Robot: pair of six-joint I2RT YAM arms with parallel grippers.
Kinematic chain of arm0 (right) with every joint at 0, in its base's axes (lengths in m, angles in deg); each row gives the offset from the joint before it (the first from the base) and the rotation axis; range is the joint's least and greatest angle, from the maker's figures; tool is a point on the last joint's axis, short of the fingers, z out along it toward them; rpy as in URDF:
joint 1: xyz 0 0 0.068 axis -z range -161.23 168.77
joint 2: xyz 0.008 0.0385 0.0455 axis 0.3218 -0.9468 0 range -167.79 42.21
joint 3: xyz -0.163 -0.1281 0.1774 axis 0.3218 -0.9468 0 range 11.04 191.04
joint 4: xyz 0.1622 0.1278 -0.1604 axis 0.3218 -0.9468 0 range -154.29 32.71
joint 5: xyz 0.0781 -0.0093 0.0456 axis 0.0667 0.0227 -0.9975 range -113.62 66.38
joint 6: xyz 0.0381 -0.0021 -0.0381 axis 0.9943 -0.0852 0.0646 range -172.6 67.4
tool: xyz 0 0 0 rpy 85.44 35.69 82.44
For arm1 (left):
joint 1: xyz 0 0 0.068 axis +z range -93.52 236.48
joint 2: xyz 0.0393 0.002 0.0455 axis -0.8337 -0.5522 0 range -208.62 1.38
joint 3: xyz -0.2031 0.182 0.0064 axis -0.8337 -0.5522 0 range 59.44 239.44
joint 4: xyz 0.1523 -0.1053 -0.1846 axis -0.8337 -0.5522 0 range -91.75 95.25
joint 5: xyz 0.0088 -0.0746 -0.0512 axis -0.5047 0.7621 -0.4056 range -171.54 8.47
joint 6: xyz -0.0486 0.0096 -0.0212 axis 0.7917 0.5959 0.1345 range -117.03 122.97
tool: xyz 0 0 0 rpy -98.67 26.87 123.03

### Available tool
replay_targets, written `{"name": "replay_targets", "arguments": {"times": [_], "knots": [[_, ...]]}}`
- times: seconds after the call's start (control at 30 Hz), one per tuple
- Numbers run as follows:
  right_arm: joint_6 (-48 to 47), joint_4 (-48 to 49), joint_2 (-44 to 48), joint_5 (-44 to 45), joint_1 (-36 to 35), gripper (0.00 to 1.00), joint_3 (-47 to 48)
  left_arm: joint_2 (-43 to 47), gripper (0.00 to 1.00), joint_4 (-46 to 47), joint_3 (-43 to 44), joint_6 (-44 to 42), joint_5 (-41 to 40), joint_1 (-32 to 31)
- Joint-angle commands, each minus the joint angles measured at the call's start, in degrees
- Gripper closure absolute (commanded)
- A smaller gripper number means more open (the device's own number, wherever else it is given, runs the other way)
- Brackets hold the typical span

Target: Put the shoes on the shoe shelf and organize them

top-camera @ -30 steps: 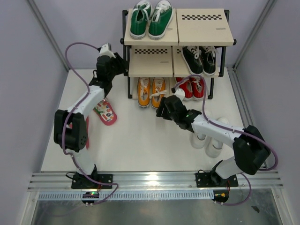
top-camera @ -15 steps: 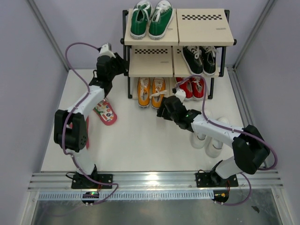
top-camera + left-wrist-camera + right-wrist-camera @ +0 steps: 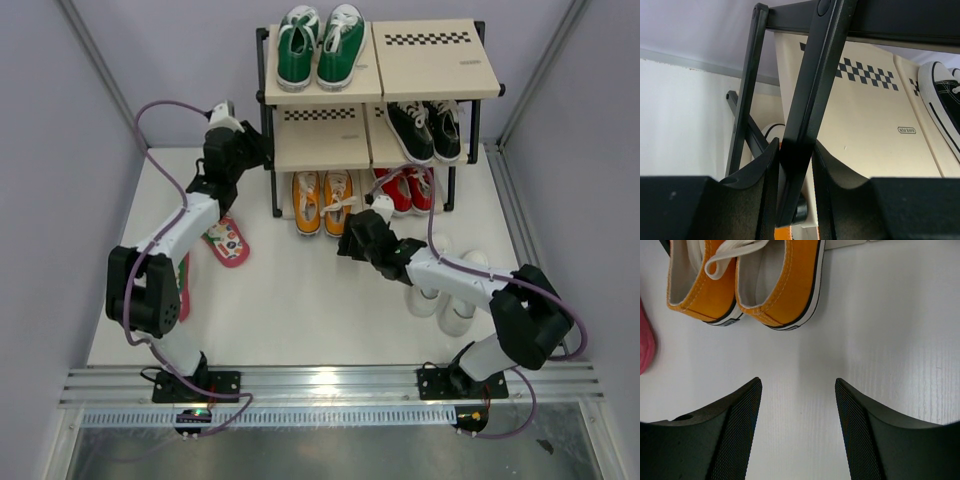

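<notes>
The shoe shelf [image 3: 435,65] stands at the back. My left gripper [image 3: 258,152] is shut on its black left front post [image 3: 812,100], level with the middle board [image 3: 870,115]. The orange sneakers [image 3: 322,200] sit on the bottom tier at the left. My right gripper [image 3: 347,238] is open and empty above the floor just in front of their heels [image 3: 775,285]. One pink flip-flop [image 3: 226,242] lies on the floor left of the shelf; the other [image 3: 184,285] is partly hidden behind my left arm. The white sneakers [image 3: 455,305] stand on the floor under my right arm.
Green sneakers [image 3: 320,42] are on the top tier at the left. Black sneakers [image 3: 425,128] are on the middle tier at the right and red sneakers [image 3: 408,188] on the bottom right. Walls close in both sides.
The shelf, held by my left gripper, has shifted slightly toward me, and the shoes on it moved with it. My right gripper has edged a little nearer.
</notes>
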Motion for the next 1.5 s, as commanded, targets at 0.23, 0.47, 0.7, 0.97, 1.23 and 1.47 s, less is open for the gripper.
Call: {"name": "replay_targets", "arguments": {"times": [0.23, 0.47, 0.7, 0.97, 1.23, 1.47], "knots": [[-4.4, 9.0, -6.5, 1.9, 0.0, 0.35, 2.4, 5.1, 0.78, -2.9, -2.1, 2.8, 1.5, -1.7], [-5.9, 10.2, -13.7, 5.0, 0.2, 0.45, 7.6, 4.7, 0.78, -4.2, -2.7, 2.5, 2.5, -1.7], [-8.1, 13.2, -15.8, 6.8, 1.1, 0.63, 9.2, 4.7, 0.78, -4.7, -3.0, 1.7, 2.5, -1.7], [-9.2, 12.0, -18.4, 5.2, 4.0, 0.68, 12.8, 4.4, 0.78, -4.7, -3.2, 1.0, 2.3, -1.7], [-11.4, 11.5, -21.6, 3.1, 4.0, 0.68, 17.4, 3.9, 0.78, -4.6, -3.2, 0.4, 1.9, -1.8], [-11.9, 10.6, -24.0, 1.8, 4.0, 0.68, 19.8, 3.6, 0.78, -4.5, -3.2, 0.2, 1.7, -1.7]]}}
